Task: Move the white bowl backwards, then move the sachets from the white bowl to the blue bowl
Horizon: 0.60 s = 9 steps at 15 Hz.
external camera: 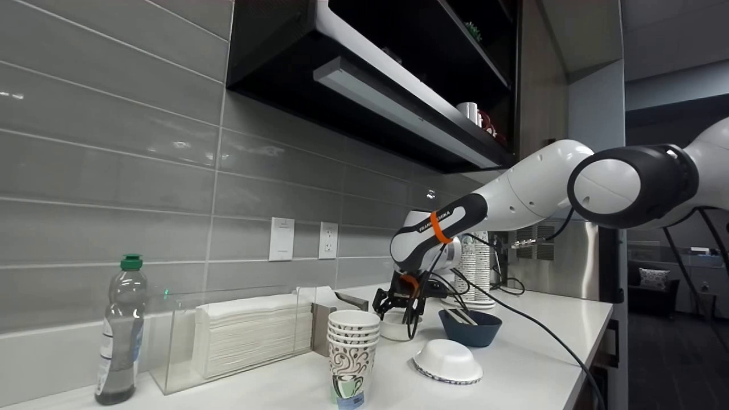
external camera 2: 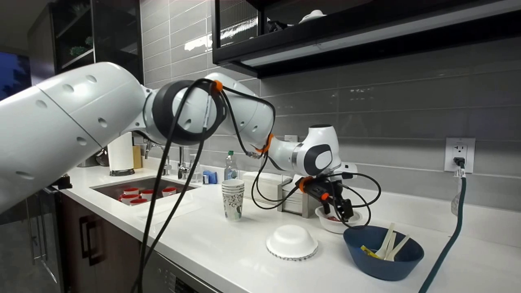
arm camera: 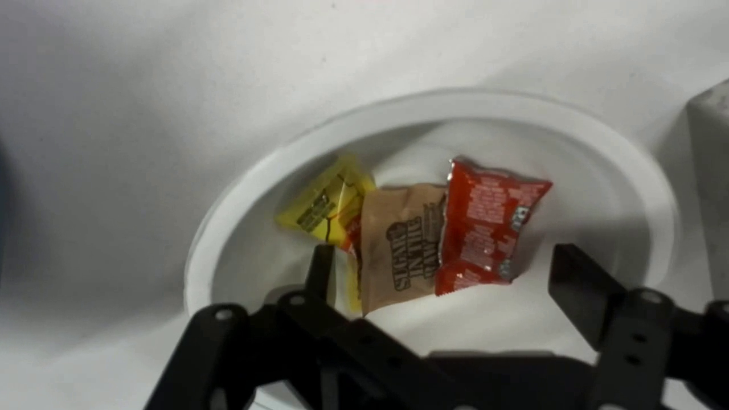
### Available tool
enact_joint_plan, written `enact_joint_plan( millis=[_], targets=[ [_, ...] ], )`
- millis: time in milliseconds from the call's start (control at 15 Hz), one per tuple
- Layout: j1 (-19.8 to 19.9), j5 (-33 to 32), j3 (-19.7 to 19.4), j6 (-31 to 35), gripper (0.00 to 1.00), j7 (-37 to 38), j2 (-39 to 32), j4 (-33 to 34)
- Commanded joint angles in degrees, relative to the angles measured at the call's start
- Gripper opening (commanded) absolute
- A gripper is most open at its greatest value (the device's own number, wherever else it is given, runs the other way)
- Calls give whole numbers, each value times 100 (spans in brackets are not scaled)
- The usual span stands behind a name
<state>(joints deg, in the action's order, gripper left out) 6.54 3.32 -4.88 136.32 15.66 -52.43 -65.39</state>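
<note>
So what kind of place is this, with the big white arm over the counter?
Probably a kitchenette, perhaps an office one: there's a sink with red-and-white mugs in it, and a stack of patterned paper cups. Whose it is, the pictures don't show.

Set into the surface at the far left of an exterior view is the sink, mugs in it; rightward come the cup stack, the upturned bowl and then the utensil bowl, which holds utensils and a packet. Behind and between those two bowls stands the sachet bowl, with the gripper above it. Napkins stand behind the cup stack, the bottle to their left. Inside the sachet bowl, in the wrist view, the sugar sachet lies in the middle, partly over the left sachet; the right sachet lies against its right edge.
</note>
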Motion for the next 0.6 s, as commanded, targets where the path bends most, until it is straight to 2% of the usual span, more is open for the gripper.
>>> enact_joint_plan(
  millis=[0,67,200,533],
  targets=[
    [124,171,59,-319,90,-81,-377,553],
    [130,165,47,-364,69,-60,-425,607],
    [155,162,51,-410,64,-68,-482,686],
    [147,174,109,-343,28,-128,-332,613]
  ],
)
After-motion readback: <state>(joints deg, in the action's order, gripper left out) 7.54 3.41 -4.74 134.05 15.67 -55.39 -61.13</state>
